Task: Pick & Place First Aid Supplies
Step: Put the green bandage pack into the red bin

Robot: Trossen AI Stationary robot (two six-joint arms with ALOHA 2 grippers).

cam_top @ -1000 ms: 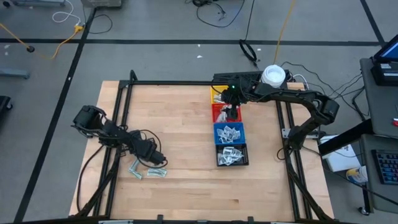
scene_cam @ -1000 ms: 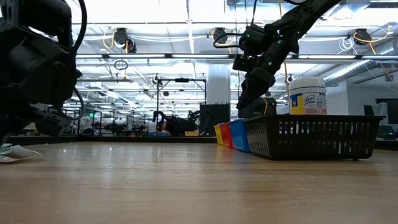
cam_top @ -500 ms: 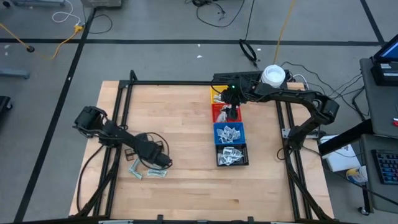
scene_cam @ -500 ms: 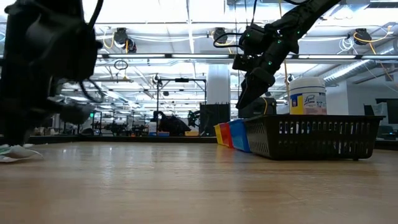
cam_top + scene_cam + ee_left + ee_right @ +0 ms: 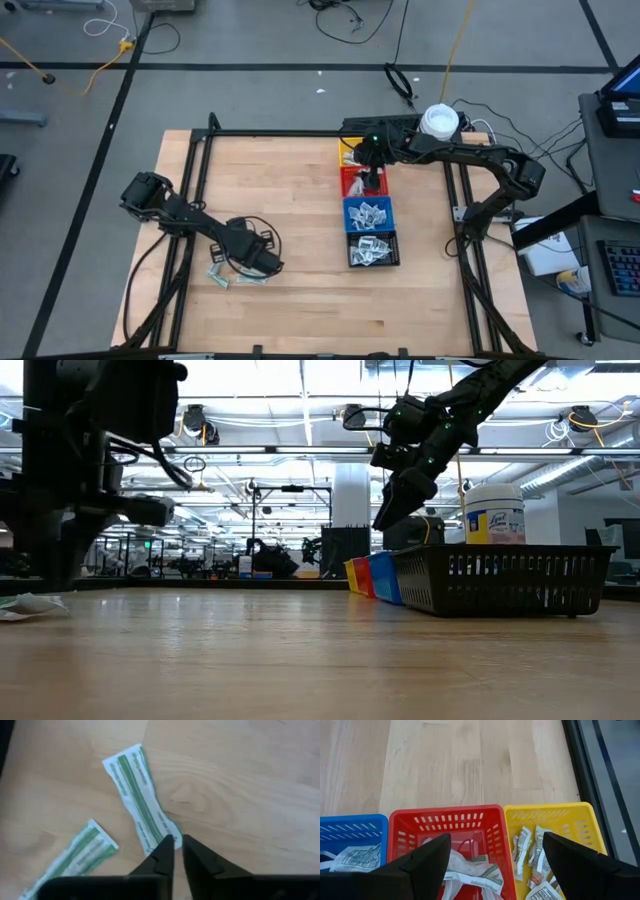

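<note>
Left gripper [image 5: 173, 845] nearly clenched, tips at the green-striped wrapper [image 5: 139, 795], frame center; grasp I can't tell. Right gripper [image 5: 492, 857] released wide above the red bin [image 5: 445, 820].

1. In the red bin [image 5: 445, 820], a white wrapper [image 5: 479, 881] carries the words "Adhesive Bandage".
2. The white jar [image 5: 494, 513] behind the black basket [image 5: 505, 578] has a yellow label whose brand lettering is too small to read with certainty.
3. The print on the green-striped wrappers [image 5: 141, 795] cannot be read.
</note>
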